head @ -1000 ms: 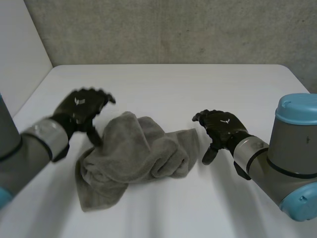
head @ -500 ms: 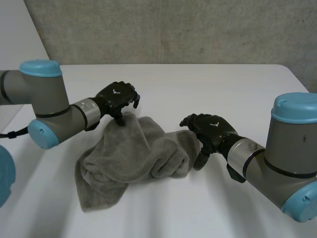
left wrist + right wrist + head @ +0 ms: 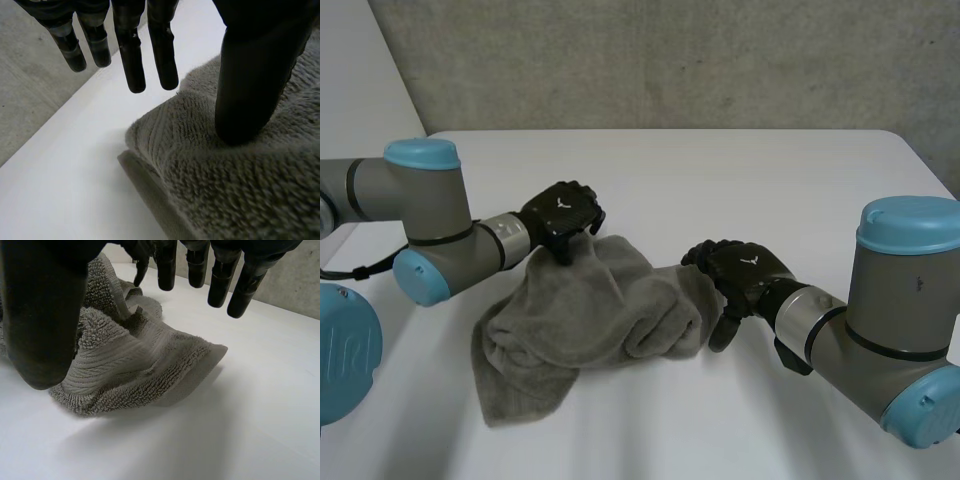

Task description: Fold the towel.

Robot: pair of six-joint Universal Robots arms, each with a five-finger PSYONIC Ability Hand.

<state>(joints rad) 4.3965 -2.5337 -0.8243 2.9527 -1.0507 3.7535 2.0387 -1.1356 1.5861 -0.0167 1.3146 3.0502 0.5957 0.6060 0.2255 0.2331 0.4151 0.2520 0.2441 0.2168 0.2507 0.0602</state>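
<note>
White table (image 3: 740,170) carries the crumpled grey towel (image 3: 585,315) at its middle, unmoved since a moment ago. On its far corner the left hand (image 3: 563,213) has settled, thumb (image 3: 250,85) pressing the pile, fingers (image 3: 162,55) straight beyond the edge. Spread wide, the right hand (image 3: 742,275) has edged over the right end.

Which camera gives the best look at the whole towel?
The head view: the towel lies whole, crumpled between both arms. The left wrist view gives an edge under the thumb of the left robot hand; the right wrist view, one corner by the right robot hand.
</note>
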